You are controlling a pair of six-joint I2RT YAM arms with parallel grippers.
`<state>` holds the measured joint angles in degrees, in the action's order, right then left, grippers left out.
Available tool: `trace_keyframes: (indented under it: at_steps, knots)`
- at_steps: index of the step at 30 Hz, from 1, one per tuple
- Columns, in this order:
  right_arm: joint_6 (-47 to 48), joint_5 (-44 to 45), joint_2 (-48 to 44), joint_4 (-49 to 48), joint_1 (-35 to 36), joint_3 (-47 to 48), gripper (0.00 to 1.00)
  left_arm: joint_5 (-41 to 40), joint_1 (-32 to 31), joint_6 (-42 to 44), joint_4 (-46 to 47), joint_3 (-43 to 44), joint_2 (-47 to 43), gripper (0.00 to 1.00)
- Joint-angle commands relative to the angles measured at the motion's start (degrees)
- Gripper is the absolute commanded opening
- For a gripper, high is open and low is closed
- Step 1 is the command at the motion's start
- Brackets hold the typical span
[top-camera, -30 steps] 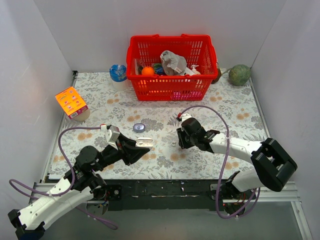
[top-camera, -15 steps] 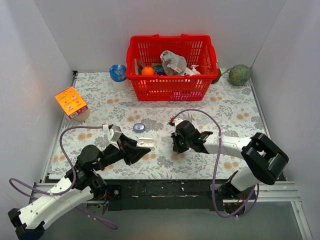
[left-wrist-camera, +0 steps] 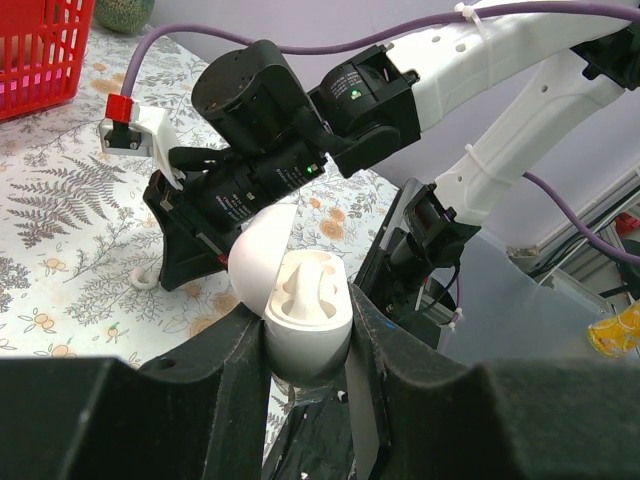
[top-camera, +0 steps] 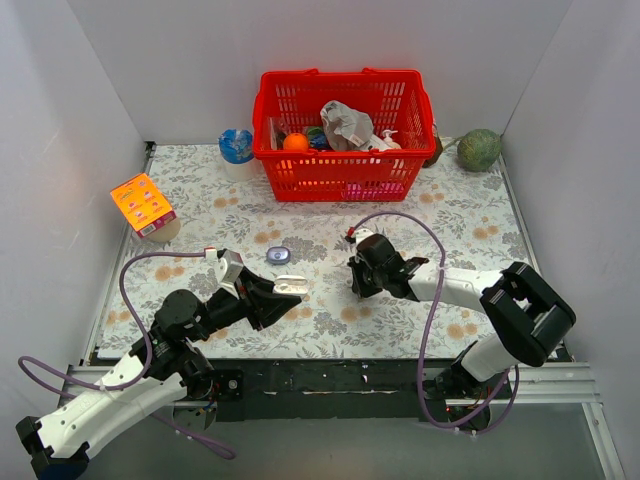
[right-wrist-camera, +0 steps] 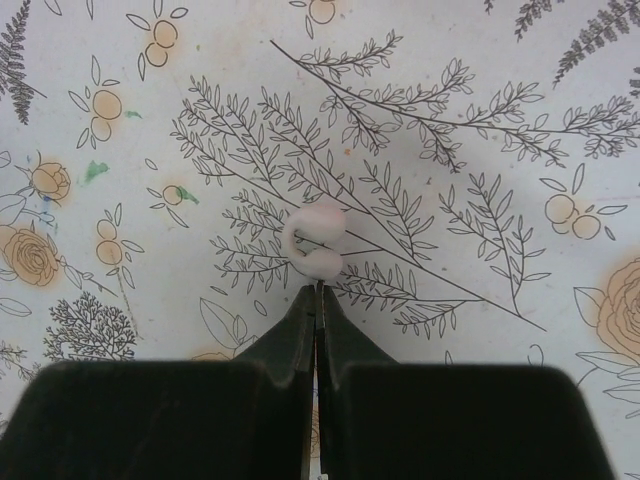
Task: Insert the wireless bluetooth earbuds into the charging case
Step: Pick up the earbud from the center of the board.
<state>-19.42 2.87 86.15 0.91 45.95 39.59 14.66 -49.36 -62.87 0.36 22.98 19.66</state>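
Observation:
The charging case is a glossy white oval shell with its lid tipped open. My left gripper is shut on its lower half and holds it above the mat's near left part. My right gripper is shut, its very fingertips at the edge of a tiny whitish earbud lying on the flowered mat. That earbud also shows in the left wrist view, under the right gripper. A small purplish oval piece lies on the mat between the arms.
A red basket full of items stands at the back centre. A blue-white cup is to its left and a green round fruit to its right. An orange box leans at the left wall.
My right gripper went from partly open to shut at the whitish earbud, swinging left toward the case, then edging back up and right. The left arm and case stayed still.

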Motion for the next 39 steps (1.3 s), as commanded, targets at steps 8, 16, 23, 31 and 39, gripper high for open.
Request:
trace_keyframes:
  at_steps: [8, 16, 23, 31, 39]
  knots:
    - [3.68, 0.37, -8.53, 0.83, 0.80, -0.22, 0.32, 1.17, -0.21, 0.12, -0.01, -0.13, 0.47, 0.00]
    - [11.06, -0.85, -4.33, 7.17, 1.95, 8.03, 0.44, 0.73, -0.21, -0.06, 0.08, -0.13, 0.29, 0.00]
    - [12.74, -1.82, 1.56, 8.58, 1.95, 10.59, 0.44, 0.64, -0.21, -0.15, -0.01, -0.04, 0.03, 0.00]
    - [12.65, -2.35, 2.88, 7.97, 1.95, 11.12, 0.45, 0.64, -0.21, -0.32, -0.01, -0.13, 0.03, 0.00]
    - [12.13, -2.17, 2.27, 6.92, 1.95, 11.12, 0.45, 0.46, -0.21, -0.41, -0.01, -0.13, -0.06, 0.00]
